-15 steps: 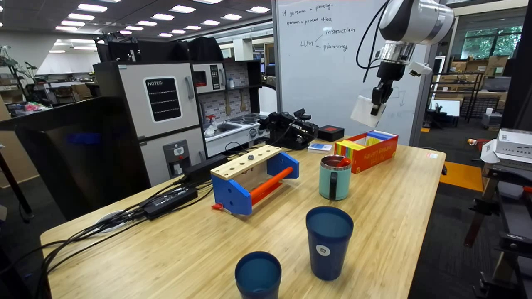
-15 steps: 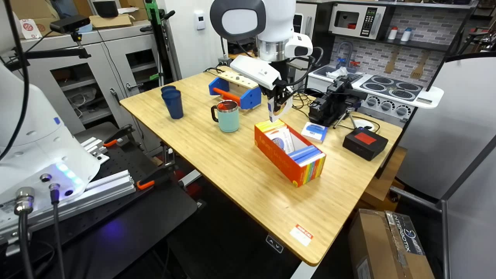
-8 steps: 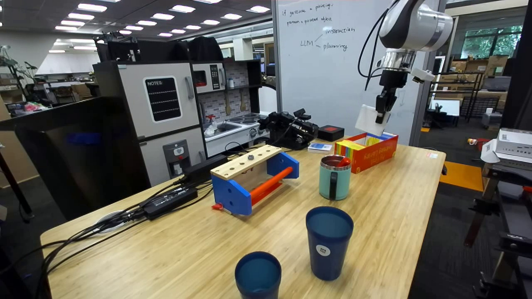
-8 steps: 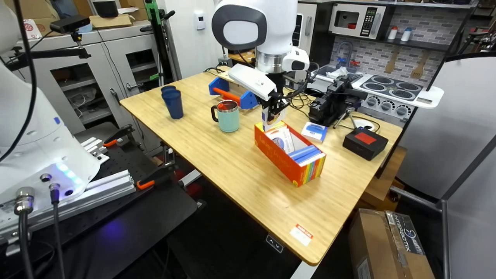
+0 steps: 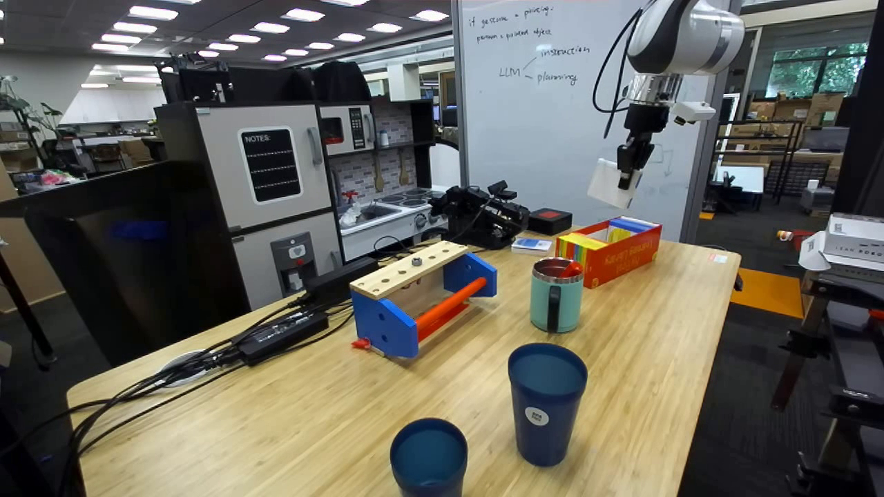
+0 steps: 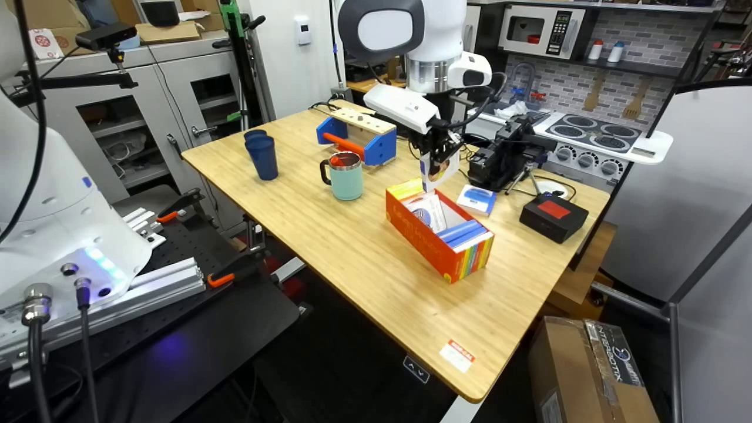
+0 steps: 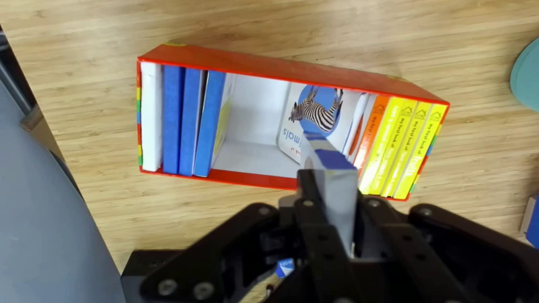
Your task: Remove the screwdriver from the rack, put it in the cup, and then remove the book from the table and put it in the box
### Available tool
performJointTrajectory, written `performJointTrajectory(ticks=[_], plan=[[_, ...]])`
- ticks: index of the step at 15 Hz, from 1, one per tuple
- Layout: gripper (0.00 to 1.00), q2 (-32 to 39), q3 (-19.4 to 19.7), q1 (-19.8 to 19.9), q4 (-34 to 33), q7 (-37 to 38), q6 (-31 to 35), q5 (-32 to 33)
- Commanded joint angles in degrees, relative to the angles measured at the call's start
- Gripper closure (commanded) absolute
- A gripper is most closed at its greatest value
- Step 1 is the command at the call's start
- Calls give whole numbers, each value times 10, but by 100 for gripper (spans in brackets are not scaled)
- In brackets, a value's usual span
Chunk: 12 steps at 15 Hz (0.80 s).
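Currently the pincer (image 7: 335, 189) is closed around the book (image 5: 605, 183), gripping the thin white volume, which shows a patch of blue on its narrow edge. The book hangs tilted above the box (image 5: 625, 259), apart from the rim in an exterior view. In the wrist view, its narrow edge partly hides a zebra-covered book (image 7: 318, 115) that leans inside the box. Toward one end of the box stand a white book (image 7: 151, 118) and several blue-spined books (image 7: 189, 122); toward the opposite end come an orange-spined book (image 7: 370, 130) and a row of yellow-spined books (image 7: 398, 147), and part of the box's white interior shows between these groups.

Near the yellow-spined end of the box, the cup (image 6: 348, 179) stands upright on the desk (image 6: 352, 247), with a red-orange part of the screwdriver (image 5: 571, 269) showing at its mouth and the remainder hidden. The rack (image 6: 364, 120) stands out past that same end, and two dark blue cups (image 5: 548, 407) stand well apart from the box, farther off than the cup. Beside a long side of the box, a blue-and-white booklet (image 6: 477, 200) lies flat, and a black case (image 6: 552, 217) with a red patch on top sits farther out from the box.
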State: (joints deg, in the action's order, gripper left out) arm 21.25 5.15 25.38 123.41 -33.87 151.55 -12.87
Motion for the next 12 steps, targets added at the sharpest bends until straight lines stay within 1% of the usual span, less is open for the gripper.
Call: performJointTrajectory(ticks=[1,10,11,12], plan=[[85,-1,-1,0,-2,4,-1,2],[85,0,-1,-1,-2,4,-2,2],[96,0,-1,-1,-2,4,-2,2],[96,-8,1,-4,5,11,-2,4]])
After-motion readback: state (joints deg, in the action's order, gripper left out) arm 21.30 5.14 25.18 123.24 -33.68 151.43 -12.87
